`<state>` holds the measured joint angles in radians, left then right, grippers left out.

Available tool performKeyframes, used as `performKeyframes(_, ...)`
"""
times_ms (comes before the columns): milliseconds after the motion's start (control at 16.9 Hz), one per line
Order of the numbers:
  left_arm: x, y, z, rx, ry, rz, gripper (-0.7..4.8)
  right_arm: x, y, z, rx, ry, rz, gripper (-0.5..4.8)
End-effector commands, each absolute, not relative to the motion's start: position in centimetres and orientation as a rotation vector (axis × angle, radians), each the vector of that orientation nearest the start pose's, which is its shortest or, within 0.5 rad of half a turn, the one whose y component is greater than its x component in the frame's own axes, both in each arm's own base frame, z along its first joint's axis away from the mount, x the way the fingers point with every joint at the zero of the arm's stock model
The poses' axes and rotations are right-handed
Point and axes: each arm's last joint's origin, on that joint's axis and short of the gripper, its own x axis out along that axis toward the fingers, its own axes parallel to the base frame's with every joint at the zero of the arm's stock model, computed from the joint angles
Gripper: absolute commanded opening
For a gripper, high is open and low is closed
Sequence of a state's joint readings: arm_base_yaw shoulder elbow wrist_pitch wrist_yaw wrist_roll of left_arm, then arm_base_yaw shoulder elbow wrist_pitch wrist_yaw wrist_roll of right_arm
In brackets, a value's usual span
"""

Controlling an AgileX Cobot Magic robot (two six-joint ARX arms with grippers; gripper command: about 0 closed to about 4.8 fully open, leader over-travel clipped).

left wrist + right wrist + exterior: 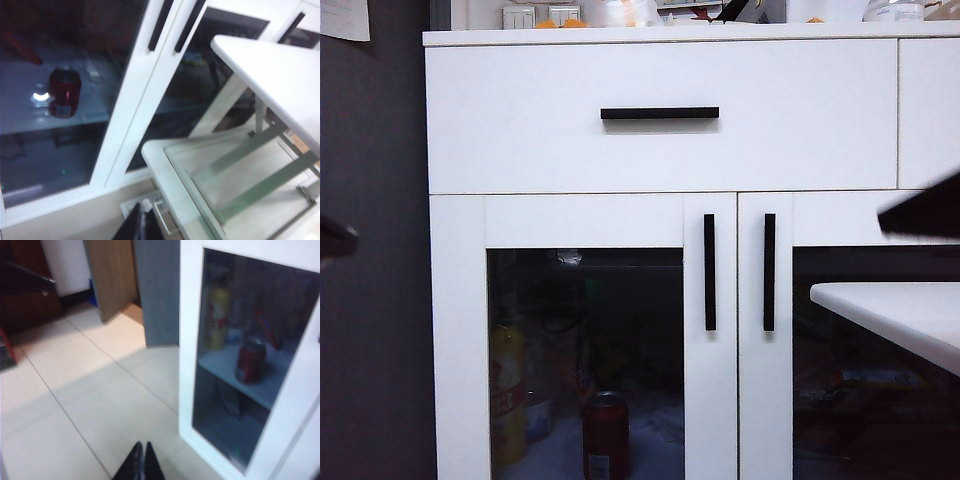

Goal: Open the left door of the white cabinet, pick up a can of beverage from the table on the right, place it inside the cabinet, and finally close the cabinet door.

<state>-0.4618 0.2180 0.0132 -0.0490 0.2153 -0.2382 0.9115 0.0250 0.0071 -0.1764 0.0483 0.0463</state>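
The white cabinet (660, 150) stands with its left door (460, 330) shut, its black bar handle (709, 272) beside the twin door's handle (769, 272). Behind the dark glass the red can of beverage (606, 435) stands upright on a shelf. The can (64, 92) shows in the left wrist view, and the can (250, 361) in the right wrist view. My left gripper (144, 209) is shut and empty, low in front of the cabinet near the table (280, 75). My right gripper (142, 447) is shut and empty over the floor, apart from the door frame (190, 365).
A yellow bottle (507, 390) stands left of the can inside the cabinet. The white table's corner (900, 310) juts in at the right, in front of the twin door. A dark arm part (925, 210) hangs above it, and another dark arm part (335, 238) sits at the left edge.
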Motion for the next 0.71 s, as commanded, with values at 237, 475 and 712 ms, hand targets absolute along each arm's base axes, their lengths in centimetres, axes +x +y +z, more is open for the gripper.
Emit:
performKeyframes(237, 9.5, -5.2, 14.6, -0.175, 0.295, -0.599, -0.03, 6.2, 7.5, 14.6, -0.039, 0.203, 0.837, 0.63)
performKeyframes(475, 9.5, -5.2, 14.5, -0.175, 0.298, -0.602, -0.03, 6.2, 7.5, 14.6, -0.039, 0.201, 0.837, 0.63)
performKeyframes(712, 9.4, -4.1, 15.5, -0.202, 0.177, -0.544, -0.03, 7.1, 6.5, 14.8, -0.016, 0.184, 0.707, 0.63)
